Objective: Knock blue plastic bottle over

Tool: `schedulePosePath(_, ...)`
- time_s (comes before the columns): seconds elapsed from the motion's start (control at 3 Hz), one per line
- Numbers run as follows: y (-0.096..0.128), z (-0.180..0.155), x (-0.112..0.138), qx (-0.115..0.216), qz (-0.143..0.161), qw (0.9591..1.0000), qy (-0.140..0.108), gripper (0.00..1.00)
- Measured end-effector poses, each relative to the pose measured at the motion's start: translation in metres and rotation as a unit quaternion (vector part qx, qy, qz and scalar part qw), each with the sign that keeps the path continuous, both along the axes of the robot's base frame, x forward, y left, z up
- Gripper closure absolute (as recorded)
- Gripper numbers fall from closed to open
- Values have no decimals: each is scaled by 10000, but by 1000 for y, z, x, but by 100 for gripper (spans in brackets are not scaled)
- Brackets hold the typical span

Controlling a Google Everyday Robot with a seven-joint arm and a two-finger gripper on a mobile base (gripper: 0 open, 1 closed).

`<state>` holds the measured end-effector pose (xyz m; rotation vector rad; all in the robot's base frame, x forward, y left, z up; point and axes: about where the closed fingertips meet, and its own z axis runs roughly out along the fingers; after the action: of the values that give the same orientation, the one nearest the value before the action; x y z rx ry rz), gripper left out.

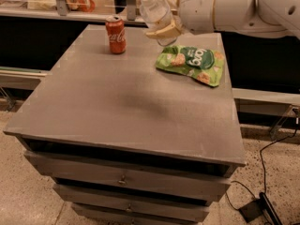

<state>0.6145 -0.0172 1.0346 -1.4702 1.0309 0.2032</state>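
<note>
The blue plastic bottle (153, 7) is clear with a white cap. It is above the grey table (117, 102), tilted with its cap leaning left. My gripper (158, 16) reaches in from the right and is shut around the bottle's lower body. One cream finger (161, 32) crosses in front of it. The bottle's base shows just below the finger, clear of the table. The white arm (225, 6) fills the upper right.
A red soda can (116, 34) stands upright left of the bottle, near the far edge. A green snack bag (191, 62) lies flat just below and right of the gripper. Drawers (126, 179) front the table. A cable (276, 144) lies on the floor at right.
</note>
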Motion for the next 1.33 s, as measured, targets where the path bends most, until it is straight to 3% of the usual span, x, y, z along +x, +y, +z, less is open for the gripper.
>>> schedulePosePath(0.33,11,-4,-7,-88,364,9993,-2,100)
schedulePosePath(0.67,40,-10,-22,-386,1357,9898,-186,100)
schedulePosePath(1.0,59,-22,-45,-955,2163,9714,-222,100)
schedulePosePath(1.33,71,-43,-65,-1873,2543,9488,-26,100)
